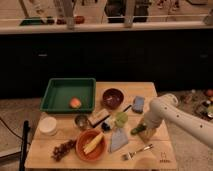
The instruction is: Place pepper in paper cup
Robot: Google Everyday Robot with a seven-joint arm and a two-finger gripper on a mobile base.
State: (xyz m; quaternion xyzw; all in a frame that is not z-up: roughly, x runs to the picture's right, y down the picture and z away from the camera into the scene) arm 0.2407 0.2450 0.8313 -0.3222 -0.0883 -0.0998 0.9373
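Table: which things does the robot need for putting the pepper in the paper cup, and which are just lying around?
Needed: pepper; hand right beside it at the table's right side; white cup, likely the paper one.
Lying about: green tray, red bowl, blue sponge, fork, grapes, orange bowl.

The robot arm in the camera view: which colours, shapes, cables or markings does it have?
The arm is white, with thick, smooth, rounded segments and a bulging joint. No cables are visible, but there are small dark dots along the segments. Its end effector, low over the right side of the wooden table next to the dark green pepper, looks yellowish rather than white.
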